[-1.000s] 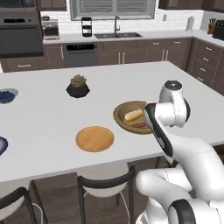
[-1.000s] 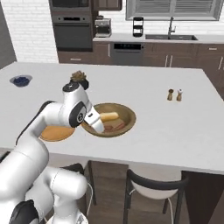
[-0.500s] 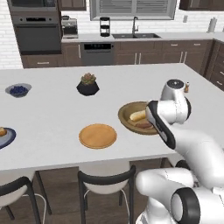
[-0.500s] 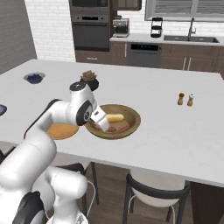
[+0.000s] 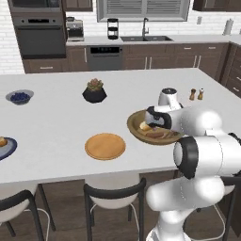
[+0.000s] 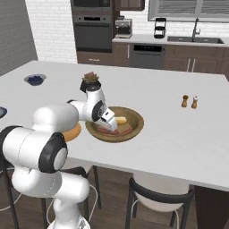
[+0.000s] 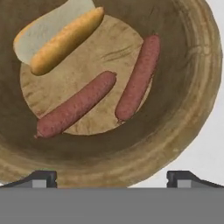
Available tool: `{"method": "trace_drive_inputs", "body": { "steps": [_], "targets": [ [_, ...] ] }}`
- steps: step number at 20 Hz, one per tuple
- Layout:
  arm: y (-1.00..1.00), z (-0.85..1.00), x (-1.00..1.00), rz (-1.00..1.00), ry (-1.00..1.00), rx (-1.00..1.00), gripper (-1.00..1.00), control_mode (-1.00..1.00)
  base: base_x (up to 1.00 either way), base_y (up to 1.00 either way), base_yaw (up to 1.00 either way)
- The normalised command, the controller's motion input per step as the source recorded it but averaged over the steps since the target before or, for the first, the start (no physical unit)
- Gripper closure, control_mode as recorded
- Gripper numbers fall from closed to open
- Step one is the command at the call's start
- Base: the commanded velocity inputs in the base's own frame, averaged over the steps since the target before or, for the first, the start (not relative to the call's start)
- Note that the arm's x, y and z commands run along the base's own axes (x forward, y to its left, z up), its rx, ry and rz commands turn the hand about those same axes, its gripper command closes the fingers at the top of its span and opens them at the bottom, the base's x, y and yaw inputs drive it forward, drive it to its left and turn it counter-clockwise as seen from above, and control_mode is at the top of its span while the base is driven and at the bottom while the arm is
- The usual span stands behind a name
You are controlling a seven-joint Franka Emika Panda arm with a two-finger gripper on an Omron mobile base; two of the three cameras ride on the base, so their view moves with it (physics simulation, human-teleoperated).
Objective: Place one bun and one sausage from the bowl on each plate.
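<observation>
At the far left edge of the tabletop (image 5: 56, 127) in the left base view lies the grey-blue plate (image 5: 4, 147), cut by the frame, with something tan resting on it; what it is cannot be made out. Behind it sits a small grey-blue bowl (image 5: 19, 97) holding dark berries. Toward the middle stands a black pot (image 5: 94, 91) with a succulent, and nearer the front edge lies the orange-tan plate (image 5: 105, 146), flat and bare. Right of that plate, close beside it, sits the wooden bowl (image 5: 137, 125), wide and shallow with a thick olive-tan rim. The gripper (image 5: 151, 116) hangs over the bowl, its jaws spread wide and holding nothing. In the hand view the bowl's pale wood-grained floor carries one bun (image 7: 59, 36), golden on top and white along its cut side, and two reddish-brown sausages, one (image 7: 76, 110) slanting beside the other (image 7: 138, 77), apart from the bun. Salt and pepper shakers (image 5: 196, 94) stand at the right.
</observation>
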Motion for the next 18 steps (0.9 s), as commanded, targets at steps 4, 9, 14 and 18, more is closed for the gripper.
{"method": "trace_drive_inputs", "body": {
  "steps": [4, 9, 14, 18],
  "targets": [
    [0.00, -0.34, 0.76, 0.02, 0.12, 0.01, -1.00, -1.00, 0.00, 0.00, 0.00],
    [0.00, -0.52, 0.06, -0.01, 0.17, 0.02, -1.00, -1.00, 0.00, 0.00, 0.00],
    [0.07, -0.38, 0.19, -0.13, 0.07, 0.04, -1.00, -1.00, 0.00, 0.00, 0.00],
    [0.01, -0.31, 0.16, -0.18, 0.00, 0.07, -1.00, -1.00, 0.00, 0.00, 0.00]
  ]
}}
